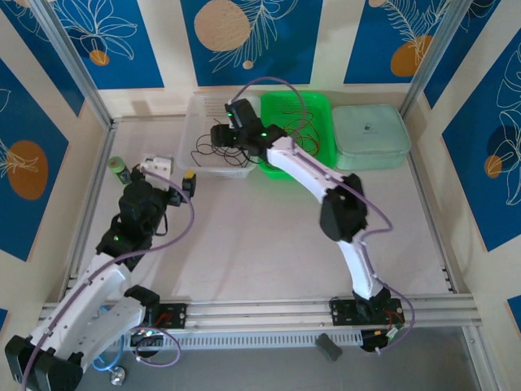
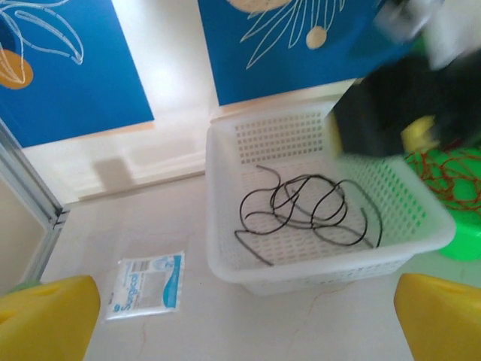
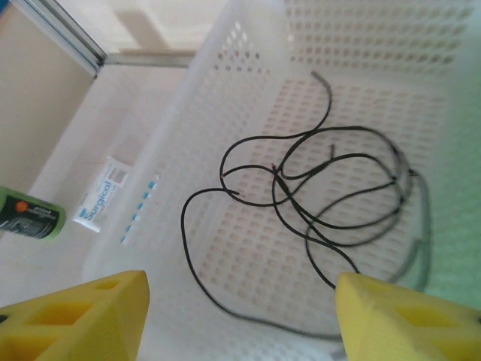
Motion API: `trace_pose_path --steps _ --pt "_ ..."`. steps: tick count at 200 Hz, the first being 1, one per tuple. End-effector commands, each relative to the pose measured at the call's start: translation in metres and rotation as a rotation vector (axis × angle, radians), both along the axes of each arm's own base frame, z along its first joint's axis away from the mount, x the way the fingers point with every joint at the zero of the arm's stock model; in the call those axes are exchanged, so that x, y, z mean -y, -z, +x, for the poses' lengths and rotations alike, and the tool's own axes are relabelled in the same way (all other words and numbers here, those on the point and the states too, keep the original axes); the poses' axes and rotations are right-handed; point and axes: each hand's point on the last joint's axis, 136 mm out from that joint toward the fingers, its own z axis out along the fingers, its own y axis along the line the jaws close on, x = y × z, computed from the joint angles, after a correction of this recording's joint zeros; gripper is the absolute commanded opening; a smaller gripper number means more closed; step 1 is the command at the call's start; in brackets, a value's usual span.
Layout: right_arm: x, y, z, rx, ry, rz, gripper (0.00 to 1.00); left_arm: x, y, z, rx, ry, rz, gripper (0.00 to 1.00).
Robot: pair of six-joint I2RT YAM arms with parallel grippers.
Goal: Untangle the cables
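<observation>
Several thin black cables (image 3: 323, 188) lie in loose, overlapping loops on the floor of a white perforated basket (image 3: 248, 45); they also show in the left wrist view as black cables (image 2: 308, 207) and from above (image 1: 207, 152). Red cables (image 2: 449, 169) lie in the green basket (image 1: 319, 106) beside it. My right gripper (image 3: 240, 316) hovers open above the white basket with nothing between its yellow fingers (image 3: 391, 316); from above, the right gripper (image 1: 215, 140) sits over the basket. My left gripper (image 2: 244, 320) stands open and empty over the table in front of the white basket (image 2: 331, 259).
A white and blue surgical packet (image 2: 146, 284) lies flat on the table left of the white basket. A small green bottle (image 1: 119, 169) stands near the left wall. A pale green lidded box (image 1: 370, 137) sits right of the green basket.
</observation>
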Motion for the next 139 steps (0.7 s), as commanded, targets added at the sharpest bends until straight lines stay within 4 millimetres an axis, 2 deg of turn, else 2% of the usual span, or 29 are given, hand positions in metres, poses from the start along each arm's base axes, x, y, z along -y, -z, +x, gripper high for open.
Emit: trace_pose_path --steps 1,21,39,57,73,98,108,115,119,123,129,139 --pt "0.052 -0.056 -0.013 0.171 0.079 0.009 0.67 -0.025 -0.003 0.008 0.085 -0.152 0.01 1.0" --pt "0.111 -0.059 -0.038 0.208 0.151 -0.006 0.67 -0.053 0.029 0.019 0.017 -0.342 0.071 1.0" --pt "0.167 -0.041 -0.06 0.22 0.233 -0.058 0.67 -0.062 0.064 0.029 0.019 -0.397 0.137 1.0" --pt "0.222 -0.016 -0.078 0.195 0.337 -0.082 0.67 -0.068 0.085 0.031 0.11 -0.435 0.105 1.0" --pt "0.264 0.008 -0.094 0.16 0.412 -0.098 0.67 -0.072 0.106 0.033 0.115 -0.453 0.097 1.0" --pt "0.315 0.037 -0.117 0.169 0.494 -0.113 0.67 -0.066 0.143 0.047 0.04 -0.399 0.155 1.0" --pt "0.331 0.044 -0.124 0.249 0.525 -0.154 0.67 -0.062 0.144 0.054 0.08 -0.376 0.157 1.0" --pt "0.338 0.049 -0.13 0.318 0.521 -0.195 0.66 -0.061 0.146 0.058 0.096 -0.362 0.16 1.0" --pt "0.341 0.05 -0.133 0.366 0.509 -0.219 0.66 -0.063 0.154 0.06 0.077 -0.374 0.157 1.0" --pt "0.342 0.05 -0.136 0.407 0.493 -0.239 0.66 -0.064 0.152 0.063 0.09 -0.376 0.162 1.0" --pt "0.345 0.052 -0.142 0.458 0.477 -0.254 0.7 -0.063 0.152 0.064 0.085 -0.37 0.164 1.0" --pt "0.351 0.058 -0.148 0.481 0.471 -0.247 0.72 -0.066 0.157 0.064 0.035 -0.35 0.121 1.0"
